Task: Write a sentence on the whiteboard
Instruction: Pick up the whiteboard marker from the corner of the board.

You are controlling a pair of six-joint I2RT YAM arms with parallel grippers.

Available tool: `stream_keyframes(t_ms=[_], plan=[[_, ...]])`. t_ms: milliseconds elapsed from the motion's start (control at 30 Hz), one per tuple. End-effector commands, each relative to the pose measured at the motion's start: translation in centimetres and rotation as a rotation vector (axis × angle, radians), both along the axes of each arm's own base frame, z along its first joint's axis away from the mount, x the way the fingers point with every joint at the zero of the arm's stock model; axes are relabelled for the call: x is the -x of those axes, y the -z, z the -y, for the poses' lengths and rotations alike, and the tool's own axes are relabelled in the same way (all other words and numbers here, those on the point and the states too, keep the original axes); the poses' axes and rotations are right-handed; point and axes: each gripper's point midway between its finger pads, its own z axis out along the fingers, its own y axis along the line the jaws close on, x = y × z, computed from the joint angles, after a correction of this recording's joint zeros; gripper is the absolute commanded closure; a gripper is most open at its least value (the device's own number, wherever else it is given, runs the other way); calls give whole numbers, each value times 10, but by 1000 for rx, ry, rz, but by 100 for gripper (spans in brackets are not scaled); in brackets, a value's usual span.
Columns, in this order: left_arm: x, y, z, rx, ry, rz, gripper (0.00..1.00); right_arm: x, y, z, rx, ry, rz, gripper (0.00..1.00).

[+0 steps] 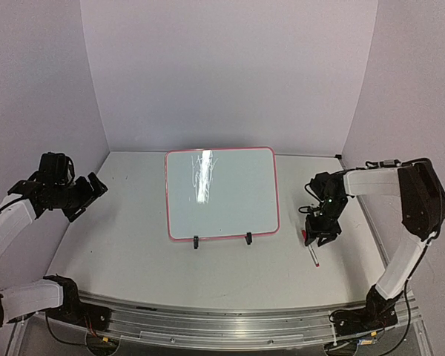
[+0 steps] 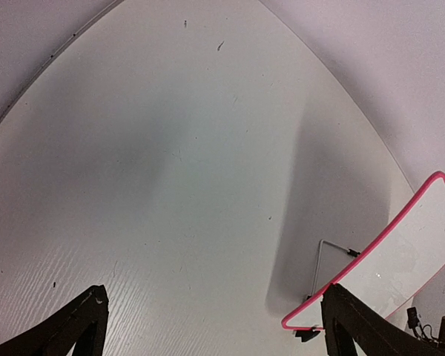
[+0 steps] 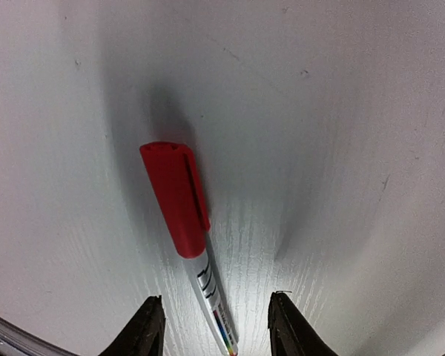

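Red-capped marker [image 3: 179, 200] lies flat by whiteboard [image 1: 221, 194], so R gripper [image 3: 215, 298] straddles it, jaws apart, nothing gripped yet; L gripper [image 2: 213, 291] spread, empty.

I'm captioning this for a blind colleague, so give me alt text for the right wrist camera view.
A red-capped marker lies flat on a white table, its cap pointing away from the camera. Its pale barrel runs between the two black fingertips of the right gripper, open on either side and not touching it.

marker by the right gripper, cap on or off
On: the red cap covers one end of the marker, which lies on the table.
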Motion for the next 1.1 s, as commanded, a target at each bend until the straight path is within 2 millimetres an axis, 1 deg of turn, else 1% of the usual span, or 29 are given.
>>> stream_keyframes(t_ms=[0,33,100,167,267,333,400,500,567,633,700,767,800,867,900,933,967,1033,1067], plan=[[-3,-5,4,4,24,36,0,-6,1,-8,48,-79,32,59],[-3,-5,4,4,24,38,0,-4,2,-10,54,-90,28,61],[-2,-3,3,5,21,34,0,-3,7,-6,108,-110,32,67],[-1,-1,4,7,22,26,0,0,11,-6,135,-125,26,70],[2,2,2,5,16,12,0,4,17,-3,187,-130,22,77],[3,2,2,8,13,6,0,5,20,-3,214,-137,21,81],[5,2,3,18,12,4,0,6,24,-3,241,-141,20,86],[6,-2,9,52,27,8,0,7,25,-7,254,-154,23,100],[5,-8,18,95,61,21,0,5,13,-12,249,-161,65,100],[3,-18,34,156,130,46,0,5,-4,-19,218,-156,115,100],[2,-32,49,204,195,79,0,6,-29,-28,142,-141,179,100],[0,-50,66,242,254,124,0,12,-58,-44,13,-137,227,100],[1,-58,80,258,298,147,0,16,-69,-53,-44,-142,242,100],[0,-73,112,292,386,183,0,27,-90,-78,-200,-168,252,100],[2,-77,134,307,448,185,0,31,-102,-90,-269,-187,265,100],[9,-78,161,322,526,176,0,36,-111,-102,-323,-210,278,100],[10,-81,184,339,588,179,0,39,-121,-113,-386,-225,285,100],[30,-88,238,372,738,189,1,45,-140,-134,-495,-239,299,100],[38,-93,259,379,792,202,1,48,-149,-144,-550,-241,301,100]])
